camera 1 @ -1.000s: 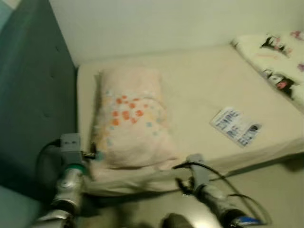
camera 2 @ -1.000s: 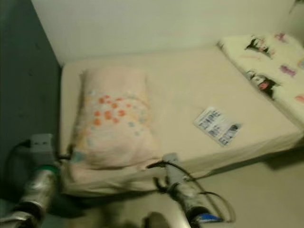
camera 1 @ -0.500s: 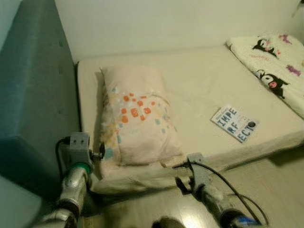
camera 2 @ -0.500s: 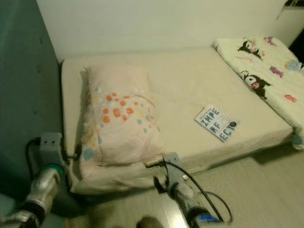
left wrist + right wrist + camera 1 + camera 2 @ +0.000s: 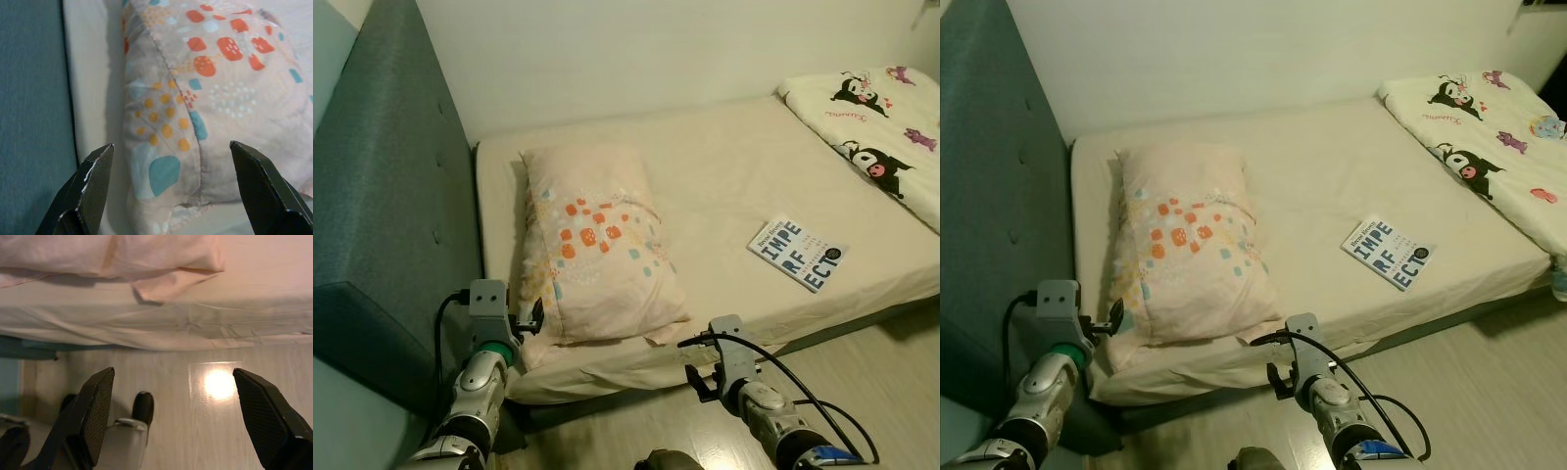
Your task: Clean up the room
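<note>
— Soft pink cotton, the pillow [image 5: 595, 245]?
— Probably; it lies rumpled at the bed's [image 5: 724, 176] head, unmoved. The view is sharper now. Left gripper [image 5: 171, 191] spread beside it; right gripper [image 5: 171, 421] spread over glossy floor [image 5: 195, 396].

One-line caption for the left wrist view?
Open left end effector poised at the near end of a patterned pillow on the bed.
</note>
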`<state>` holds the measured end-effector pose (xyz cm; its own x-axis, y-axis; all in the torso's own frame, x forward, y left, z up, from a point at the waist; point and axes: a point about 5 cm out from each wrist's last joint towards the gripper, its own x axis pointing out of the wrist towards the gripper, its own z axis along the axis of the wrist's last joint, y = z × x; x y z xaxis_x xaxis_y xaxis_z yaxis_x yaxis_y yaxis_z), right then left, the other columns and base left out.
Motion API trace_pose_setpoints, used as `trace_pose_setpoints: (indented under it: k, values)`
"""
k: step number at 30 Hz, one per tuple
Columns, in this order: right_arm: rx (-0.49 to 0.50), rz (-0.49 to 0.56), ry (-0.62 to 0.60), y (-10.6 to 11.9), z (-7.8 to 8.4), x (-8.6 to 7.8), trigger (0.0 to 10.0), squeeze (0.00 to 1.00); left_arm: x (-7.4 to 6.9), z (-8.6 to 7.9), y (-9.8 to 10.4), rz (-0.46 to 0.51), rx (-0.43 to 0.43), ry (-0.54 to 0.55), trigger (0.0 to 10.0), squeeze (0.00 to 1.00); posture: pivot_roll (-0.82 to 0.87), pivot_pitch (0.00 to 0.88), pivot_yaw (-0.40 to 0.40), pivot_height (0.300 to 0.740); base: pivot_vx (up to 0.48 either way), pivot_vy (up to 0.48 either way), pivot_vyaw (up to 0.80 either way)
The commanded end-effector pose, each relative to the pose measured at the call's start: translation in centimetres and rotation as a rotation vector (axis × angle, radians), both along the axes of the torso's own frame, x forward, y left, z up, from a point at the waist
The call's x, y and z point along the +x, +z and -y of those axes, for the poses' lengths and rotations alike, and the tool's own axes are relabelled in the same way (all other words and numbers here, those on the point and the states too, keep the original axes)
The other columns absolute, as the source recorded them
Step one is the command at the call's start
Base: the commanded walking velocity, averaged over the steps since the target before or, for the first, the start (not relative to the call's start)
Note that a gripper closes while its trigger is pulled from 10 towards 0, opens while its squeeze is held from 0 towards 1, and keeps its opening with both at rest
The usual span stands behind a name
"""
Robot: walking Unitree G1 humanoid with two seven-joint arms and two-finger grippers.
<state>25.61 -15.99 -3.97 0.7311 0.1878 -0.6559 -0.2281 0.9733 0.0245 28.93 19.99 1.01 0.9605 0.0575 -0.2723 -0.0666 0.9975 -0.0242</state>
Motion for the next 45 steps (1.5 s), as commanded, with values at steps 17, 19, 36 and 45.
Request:
trace_pose_setpoints:
  k: [17, 19, 36, 45]
  values:
    - [0.001, 0.003, 0.033, 0.1, -0.3, 0.1, 10.0, 0.00, 1.1, 0.7, 1.0, 0.026, 0.009, 0.019, 10.0, 0.00, -0.10, 0.000, 0.020, 0.715, 0.000, -0.056, 0.00]
    - [0.003, 0.013, 0.049, 0.2, -0.5, 0.3, 10.0, 0.00, 1.4, 0.5, 1.4, 0.048, 0.013, 0.021, 10.0, 0.00, -0.10, 0.000, 0.022, 0.715, 0.000, 0.000, 0.00]
    - [0.030, 0.062, 0.075, 1.3, -1.3, 1.6, 10.0, 0.00, 2.8, 1.7, 3.2, 0.136, 0.019, -0.045, 10.0, 0.00, -0.11, 0.000, 0.024, 0.715, 0.250, 0.000, 0.00]
    - [0.027, 0.062, 0.079, 1.3, -1.2, 1.6, 10.0, 0.00, 2.7, 1.9, 3.0, 0.131, 0.015, -0.052, 10.0, 0.00, -0.11, 0.000, 0.019, 0.715, 0.347, 0.000, 0.00]
